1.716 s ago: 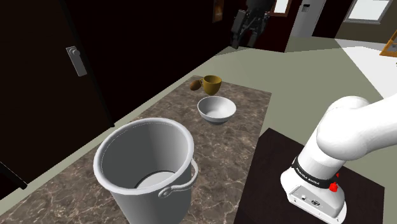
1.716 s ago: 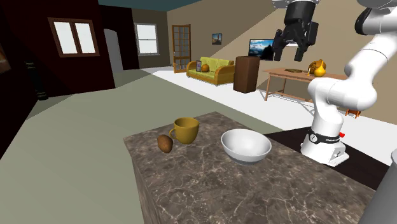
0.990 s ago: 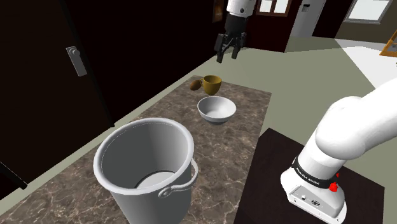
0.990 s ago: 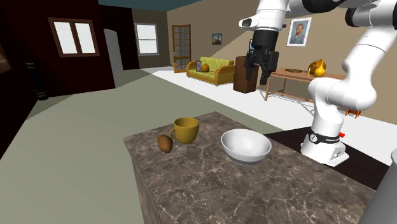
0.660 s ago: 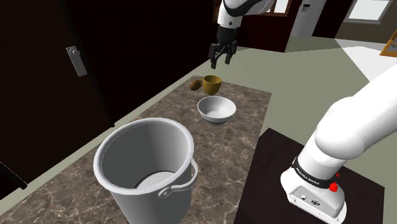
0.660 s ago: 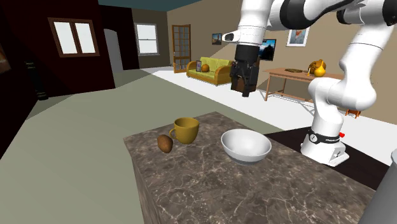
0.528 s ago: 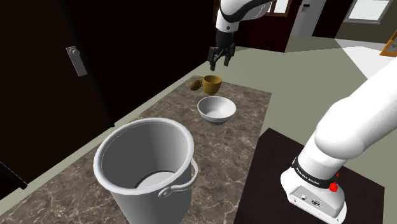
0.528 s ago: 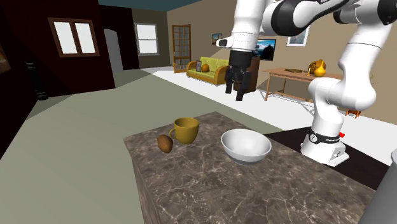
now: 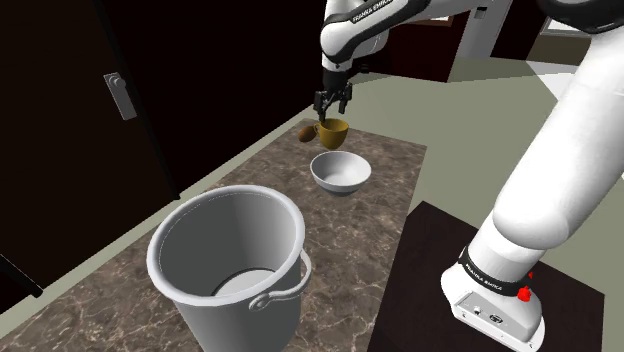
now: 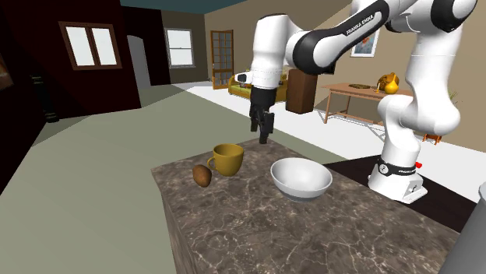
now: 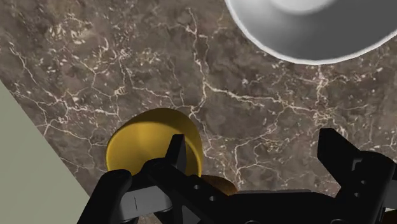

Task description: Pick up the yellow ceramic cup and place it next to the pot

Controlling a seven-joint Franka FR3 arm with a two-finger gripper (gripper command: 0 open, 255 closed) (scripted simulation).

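A yellow cup (image 9: 334,131) stands upright at the far end of the brown marble counter (image 9: 385,160), with a small brown egg-shaped thing (image 9: 306,133) touching its side. My black gripper (image 9: 333,104) hangs open just above the cup, pointing down. In the second exterior view the gripper (image 10: 264,134) is above and slightly to the right of the cup (image 10: 227,159). In the wrist view the cup (image 11: 147,144) lies under one fingertip (image 11: 177,151), not between the two, and nothing is held. The large grey pot (image 9: 228,262) stands at the counter's near end.
A white bowl (image 9: 339,172) sits on the counter between cup and pot, close to the cup. The brown thing (image 10: 202,175) is at the counter's edge. A dark door with a handle (image 9: 120,96) lines the shoulder view's left. My stand (image 9: 430,290) borders the counter.
The arm has swung down and toward the shoulder view's left, from high over the floor to just above the cup. The fingers stayed open. Cup, bowl and pot have not moved.
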